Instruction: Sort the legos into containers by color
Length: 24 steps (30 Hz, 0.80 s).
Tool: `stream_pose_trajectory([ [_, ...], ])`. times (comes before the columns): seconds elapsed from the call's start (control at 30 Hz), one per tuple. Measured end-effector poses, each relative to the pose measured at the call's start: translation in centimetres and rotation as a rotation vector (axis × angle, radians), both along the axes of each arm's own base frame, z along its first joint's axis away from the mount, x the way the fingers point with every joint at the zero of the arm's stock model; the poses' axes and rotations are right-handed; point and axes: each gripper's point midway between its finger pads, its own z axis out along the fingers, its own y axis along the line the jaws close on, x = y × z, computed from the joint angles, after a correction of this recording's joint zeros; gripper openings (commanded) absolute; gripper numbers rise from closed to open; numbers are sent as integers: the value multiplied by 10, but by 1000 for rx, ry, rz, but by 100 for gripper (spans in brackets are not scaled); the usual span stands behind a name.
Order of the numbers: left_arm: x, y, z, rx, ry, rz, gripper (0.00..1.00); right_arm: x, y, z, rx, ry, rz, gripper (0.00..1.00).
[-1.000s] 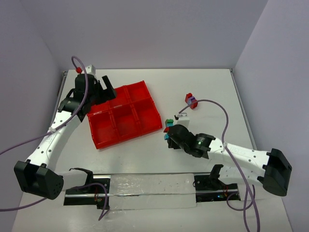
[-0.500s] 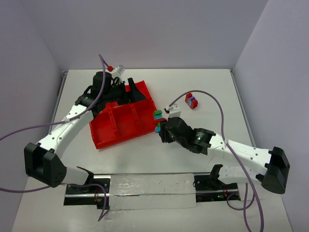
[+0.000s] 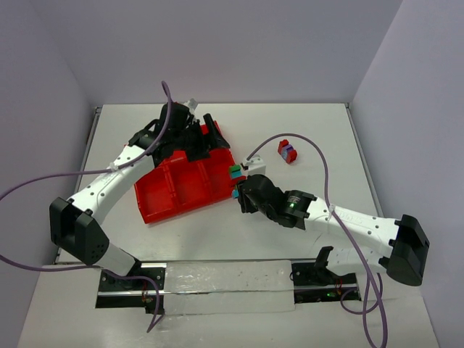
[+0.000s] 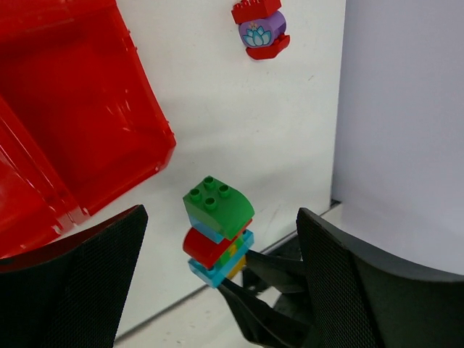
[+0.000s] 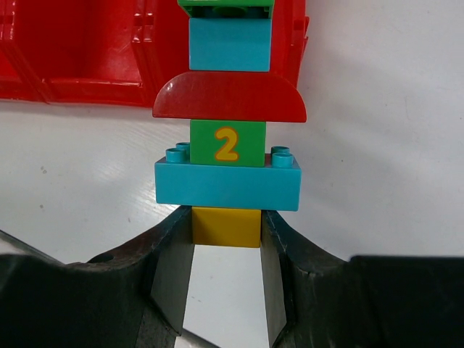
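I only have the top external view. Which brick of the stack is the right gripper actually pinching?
Observer: In the right wrist view, the right gripper clamps the yellow brick at the bottom of the stack.
Operator: Any markings on it?
Observer: The green brick above the wide teal brick carries a yellow 2.
Operator: And the left gripper?
Observer: Open. Its wrist view shows the green cap between the jaws, untouched.
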Motion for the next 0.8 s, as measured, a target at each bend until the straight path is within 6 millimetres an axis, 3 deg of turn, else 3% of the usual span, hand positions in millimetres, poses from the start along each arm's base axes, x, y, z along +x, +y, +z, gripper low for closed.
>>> stream_pose_trajectory([
  [0.33,-5,12,3,33,142,205,85,4,-5,1,-22,-24,-16,4],
  [0.43,-10,3,3,94,138,217,83,4,-6,1,-26,-24,-18,4],
  [0.63,-29,-19,-19,136,199,199,81,4,-7,1,-26,-26,-21,4],
  [0.8,-28,-26,-30,115,253,213,81,4,-7,6,-13,-34,-21,4],
])
